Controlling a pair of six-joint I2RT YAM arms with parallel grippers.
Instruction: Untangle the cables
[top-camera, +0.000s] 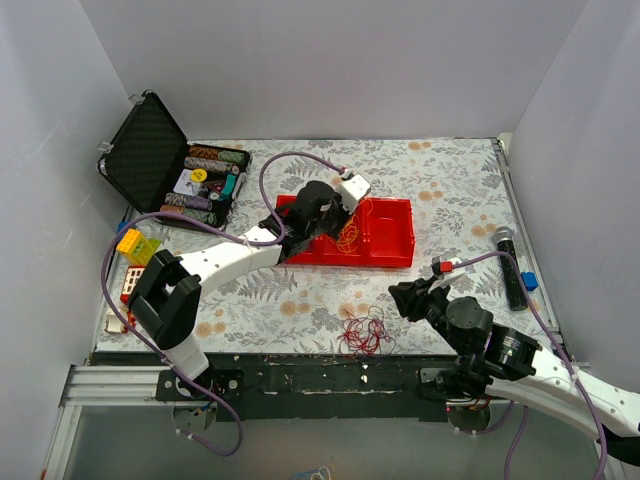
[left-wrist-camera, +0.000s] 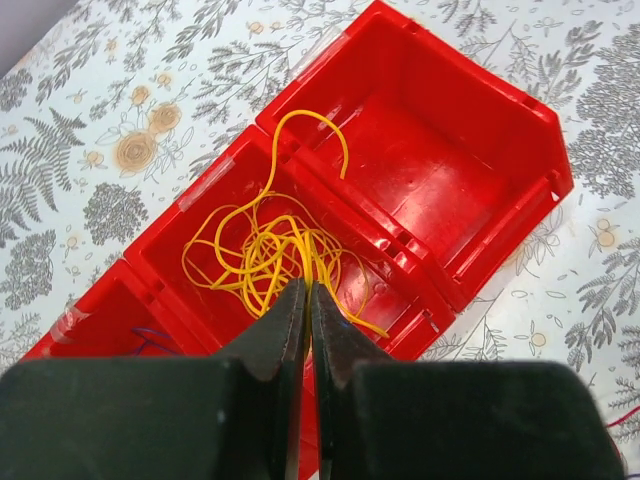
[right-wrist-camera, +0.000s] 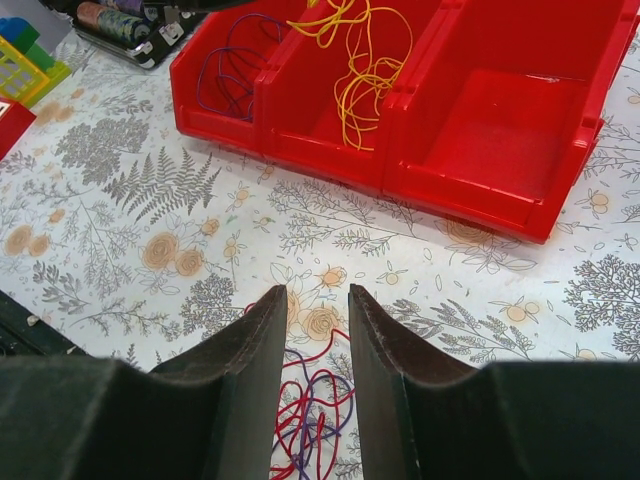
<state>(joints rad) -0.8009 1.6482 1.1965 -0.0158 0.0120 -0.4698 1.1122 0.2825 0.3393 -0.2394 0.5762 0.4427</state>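
Cables (left-wrist-camera: 262, 255): yellow strands run up from mid bin (left-wrist-camera: 165, 255) to L claw (left-wrist-camera: 308, 292).

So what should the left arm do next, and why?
Probably open the left gripper: its jaws are shut, seemingly pinching the yellow wire, whose bulk already lies in the middle compartment of the red tray. Letting go would leave it sorted.
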